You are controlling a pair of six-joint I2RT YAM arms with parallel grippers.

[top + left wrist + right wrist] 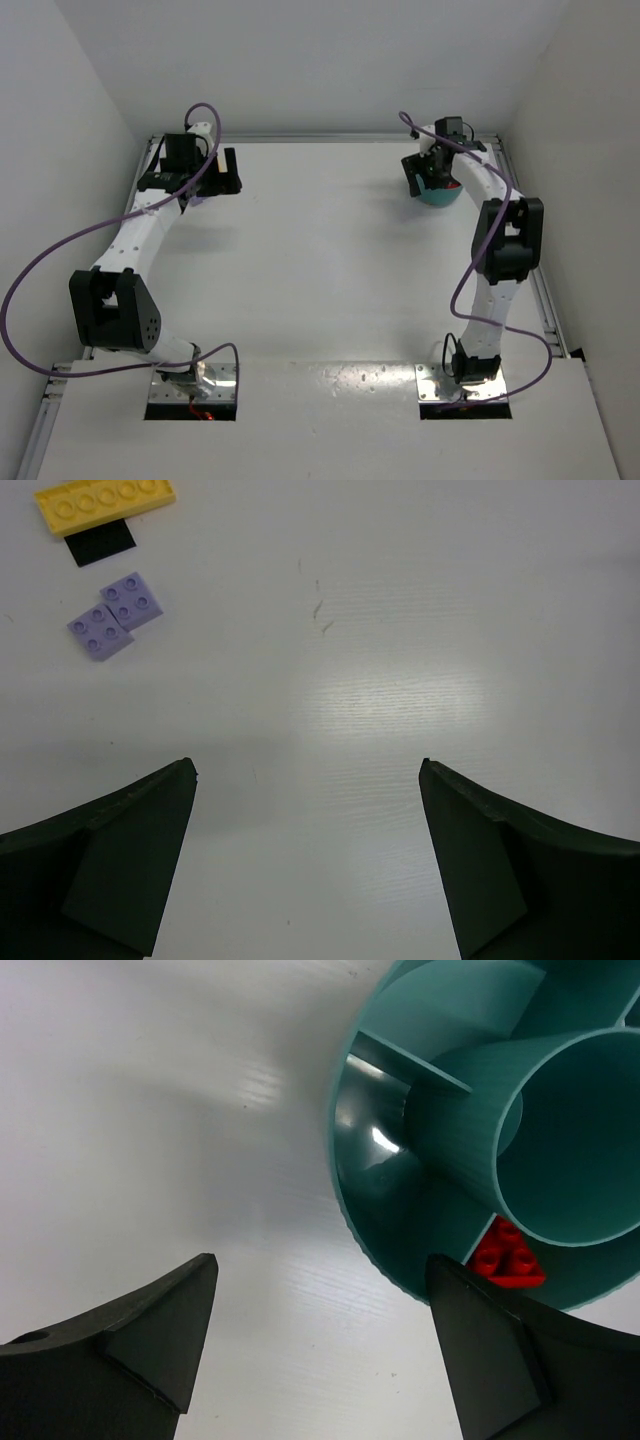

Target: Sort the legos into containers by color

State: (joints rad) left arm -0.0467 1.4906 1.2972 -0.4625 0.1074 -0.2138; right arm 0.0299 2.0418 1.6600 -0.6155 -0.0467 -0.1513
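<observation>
Fingers of the left tool (308, 770) stand spread and empty over the tabletop (400, 630). Beyond them lie two touching purple bricks (115, 616), then a yellow brick (104, 502). Spread too, the right tool (320, 1260) faces the teal dish (365, 1190), with a red brick (507, 1257) in one outer compartment.

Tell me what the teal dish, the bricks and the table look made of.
Teal dish: moulded plastic, likely; smooth walls, a bright glossy highlight inside.
Red brick, purple bricks, yellow brick: hard plastic; studded tops, flat even colour.
Table: white, semi-glossy, perhaps laminate or painted board; soft glare, fine streaks.
</observation>
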